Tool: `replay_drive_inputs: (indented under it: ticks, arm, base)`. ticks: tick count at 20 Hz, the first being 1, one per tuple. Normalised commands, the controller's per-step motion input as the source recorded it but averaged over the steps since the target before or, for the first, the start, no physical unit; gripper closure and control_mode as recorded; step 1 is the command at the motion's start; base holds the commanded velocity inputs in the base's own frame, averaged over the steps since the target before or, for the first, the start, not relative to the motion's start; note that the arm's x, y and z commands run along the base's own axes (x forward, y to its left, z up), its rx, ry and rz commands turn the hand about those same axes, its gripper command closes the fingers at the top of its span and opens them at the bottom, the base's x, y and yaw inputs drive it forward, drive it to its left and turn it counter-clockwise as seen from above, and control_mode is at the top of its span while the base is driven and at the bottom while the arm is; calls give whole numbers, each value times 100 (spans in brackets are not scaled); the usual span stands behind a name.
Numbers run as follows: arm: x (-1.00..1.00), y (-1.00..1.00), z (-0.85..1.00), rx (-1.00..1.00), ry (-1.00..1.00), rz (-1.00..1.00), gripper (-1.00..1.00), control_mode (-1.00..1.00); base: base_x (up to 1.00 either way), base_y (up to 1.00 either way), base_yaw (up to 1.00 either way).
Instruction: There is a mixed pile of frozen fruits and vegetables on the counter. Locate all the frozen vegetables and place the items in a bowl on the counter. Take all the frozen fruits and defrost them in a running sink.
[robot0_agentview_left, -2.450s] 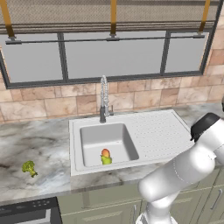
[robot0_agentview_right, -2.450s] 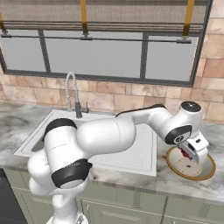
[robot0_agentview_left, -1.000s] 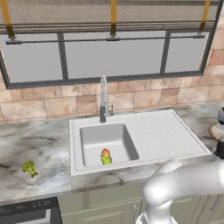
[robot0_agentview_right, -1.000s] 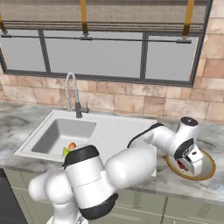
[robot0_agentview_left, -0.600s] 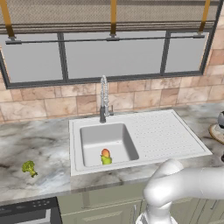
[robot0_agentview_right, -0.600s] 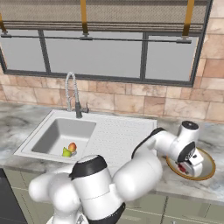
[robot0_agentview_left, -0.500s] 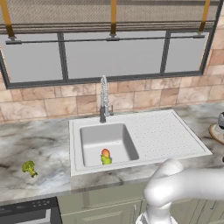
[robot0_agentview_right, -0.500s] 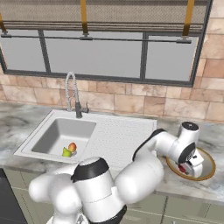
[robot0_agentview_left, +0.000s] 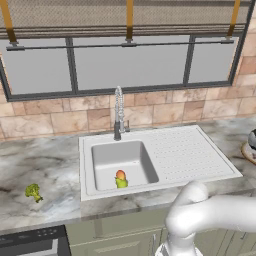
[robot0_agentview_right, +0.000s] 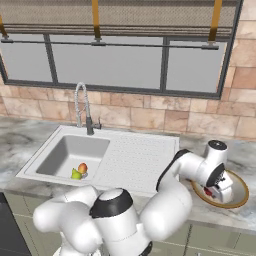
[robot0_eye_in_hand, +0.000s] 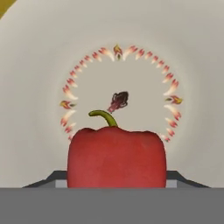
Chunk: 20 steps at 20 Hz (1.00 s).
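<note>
My gripper (robot0_eye_in_hand: 114, 178) is down inside the tan bowl (robot0_agentview_right: 241, 197), shut on the glossy red piece (robot0_eye_in_hand: 116, 155), a pepper with a green stem. Its dark fingertips (robot0_eye_in_hand: 53, 177) flank the pepper just over the bowl's pale patterned floor (robot0_eye_in_hand: 118, 39). From the right base view the hand (robot0_agentview_right: 220, 192) sits low in the bowl, red showing beside it. The bowl's edge (robot0_agentview_left: 248, 152) peeks in at the far right of the counter. The green broccoli (robot0_agentview_left: 33, 191) lies on the marble counter left of the sink. Both fruits, orange-red (robot0_agentview_left: 120, 174) and yellow-green (robot0_agentview_left: 121, 183), rest in the sink basin (robot0_agentview_left: 102, 159).
The chrome coil faucet (robot0_agentview_left: 118, 112) stands behind the basin, with the ribbed drainboard (robot0_agentview_left: 185, 152) between basin and bowl. My white arm (robot0_agentview_right: 180, 175) bends across the counter's front edge toward the bowl. A dark stove corner (robot0_agentview_left: 35, 242) sits at lower left.
The hand has sunk lower into the bowl with the red piece, and the arm has swung further right and down. Fruits and broccoli have not moved.
</note>
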Motion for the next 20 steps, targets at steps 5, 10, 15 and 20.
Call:
replay_drive_inputs:
  ticks: [5, 10, 15, 20]
  arm:
    - [1, -13, 6, 0, 0, 0, -100, -100]
    - [2, -5, 15, 0, 0, 0, -100, -100]
    - [-3, 3, 46, 0, -3, 0, -100, -100]
    - [-28, 33, 54, 0, -10, 0, -100, -100]
  base:
    - [0, 0, 0]
    - [0, 0, 0]
    - [0, 0, 0]
    - [0, 0, 0]
